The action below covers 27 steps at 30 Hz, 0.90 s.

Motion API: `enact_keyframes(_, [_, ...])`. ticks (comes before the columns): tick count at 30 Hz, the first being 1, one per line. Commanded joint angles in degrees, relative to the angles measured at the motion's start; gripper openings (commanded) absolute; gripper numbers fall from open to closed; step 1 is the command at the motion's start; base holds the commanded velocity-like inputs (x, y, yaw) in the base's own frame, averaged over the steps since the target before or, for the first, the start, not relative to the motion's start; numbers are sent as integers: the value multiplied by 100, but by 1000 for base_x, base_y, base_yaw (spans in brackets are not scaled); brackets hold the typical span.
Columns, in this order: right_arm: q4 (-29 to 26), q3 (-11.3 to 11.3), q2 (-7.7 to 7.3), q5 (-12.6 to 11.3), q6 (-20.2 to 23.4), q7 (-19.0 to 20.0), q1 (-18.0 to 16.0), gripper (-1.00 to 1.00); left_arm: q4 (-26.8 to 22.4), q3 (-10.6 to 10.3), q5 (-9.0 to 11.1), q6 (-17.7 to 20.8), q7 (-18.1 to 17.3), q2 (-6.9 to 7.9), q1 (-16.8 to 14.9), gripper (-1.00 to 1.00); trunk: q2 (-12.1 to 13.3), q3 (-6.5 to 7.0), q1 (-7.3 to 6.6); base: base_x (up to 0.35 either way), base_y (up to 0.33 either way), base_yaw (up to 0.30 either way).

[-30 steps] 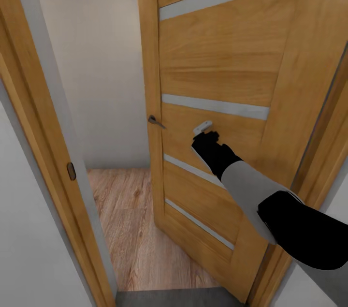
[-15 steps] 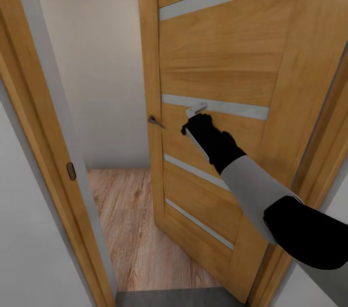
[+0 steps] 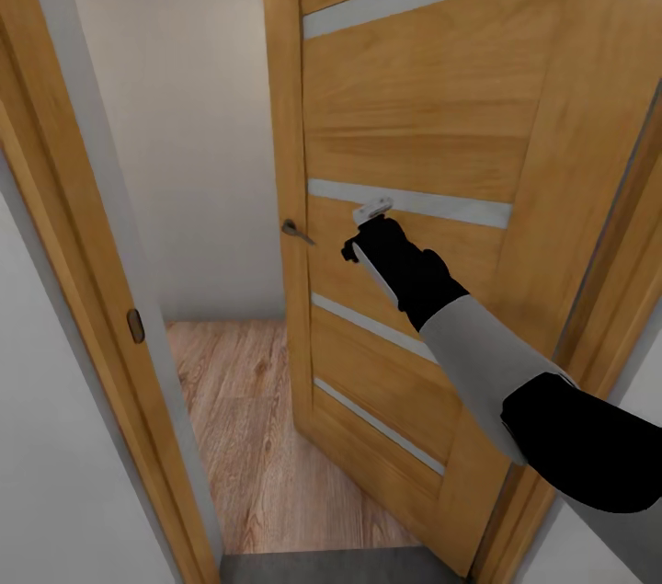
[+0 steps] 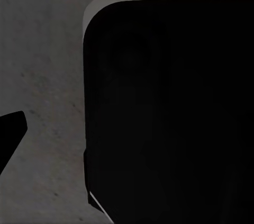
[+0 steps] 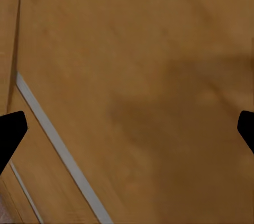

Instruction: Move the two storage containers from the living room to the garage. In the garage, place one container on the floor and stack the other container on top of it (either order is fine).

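Step in hand: transit; door (image 3: 414,106) standing partly open.

Right pincer (image 5: 127,128): fingers spread wide, empty, held near the door panel, handle (image 3: 296,231) just beside it.

Left pincer: one fingertip (image 4: 10,134) above grey floor (image 4: 42,75); state cannot be told.

Containers: not seen here.

Next move, judged: widen the gap, drive through onto plank flooring (image 3: 248,418).

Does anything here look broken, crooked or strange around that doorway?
Nothing stands out. The wooden door stands partly open with its handle intact, the right tool is in front of the door panel, and the plank floor beyond looks tidy.
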Motion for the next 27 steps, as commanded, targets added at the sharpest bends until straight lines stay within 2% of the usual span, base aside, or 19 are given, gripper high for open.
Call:
enact_keyframes(1, [1,12,0,-44,19,-15,-6,100,-5,1,9,-6,0,-1,-1,100,-3,-6,0,0,0,0])
enact_keyframes(9, [197,35,0,-109,210,131,190,100,-26,15,19,-6,8,24,-9,100,-3,-6,0,0,0,0])
enact_keyframes(22, [141,70,0,-124,136,93,605,100,-33,15,23,-6,8,29,-9,100,-3,-6,0,0,0,0])
enact_keyframes(27, [-17,83,0,-307,132,254,767,100,-34,15,25,-6,8,25,-9,100,-3,-6,0,0,0,0])
